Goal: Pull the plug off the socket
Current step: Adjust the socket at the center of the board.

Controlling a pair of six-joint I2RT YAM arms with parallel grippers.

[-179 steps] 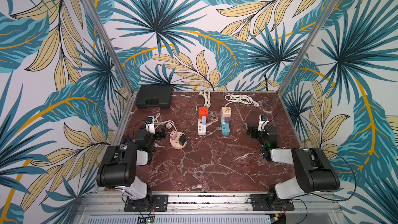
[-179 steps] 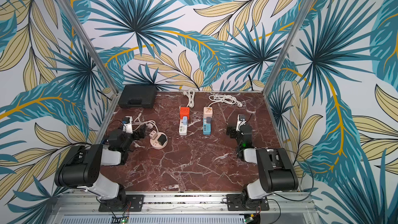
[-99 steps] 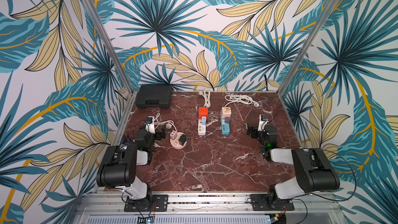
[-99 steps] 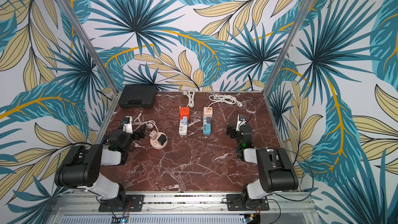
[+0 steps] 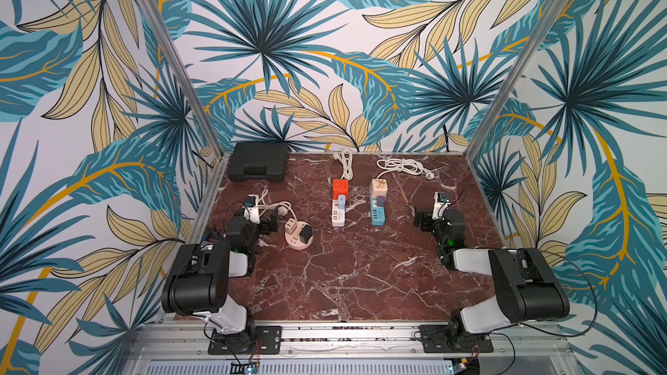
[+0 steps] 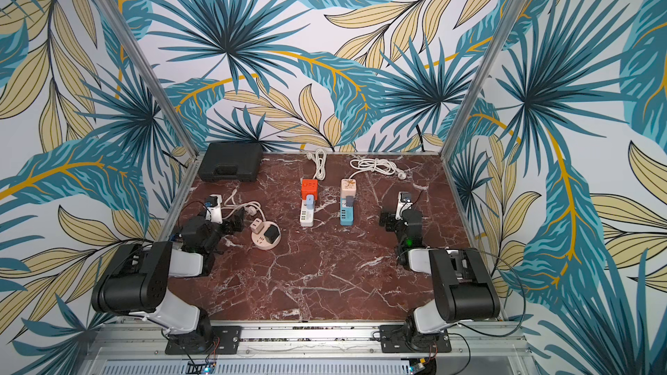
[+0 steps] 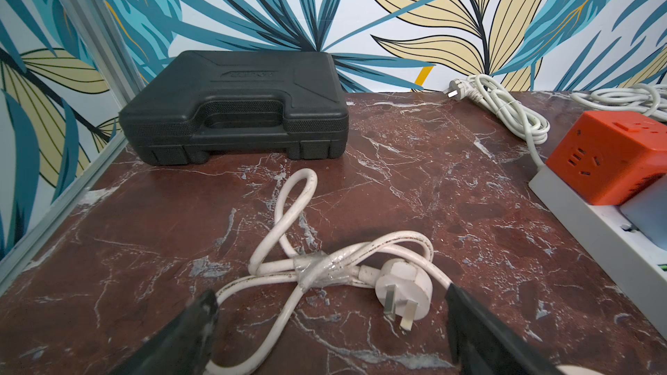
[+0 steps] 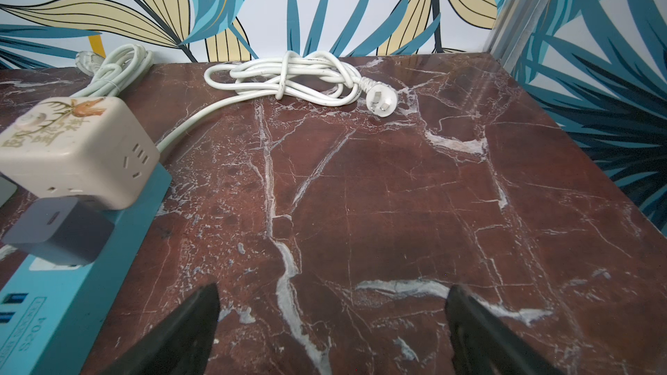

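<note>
While both arms sit low at the sides of the marble table (image 5: 361, 275), the left gripper (image 7: 330, 295) is spread wide and empty, a loose white cord (image 7: 314, 266) lying just ahead of its fingers; the right gripper (image 8: 332, 289) gapes over bare marble, nothing held. Everything's plugged in mid-table: orange cube (image 5: 340, 188) and pale blue adapter (image 5: 341, 200) on the white strip (image 5: 338, 222); beige cube (image 5: 379, 186) and grey adapter (image 5: 380, 202) on the blue strip (image 5: 376, 218); black adapter (image 5: 306, 231) on the round socket (image 5: 294, 243) near the left gripper.
</note>
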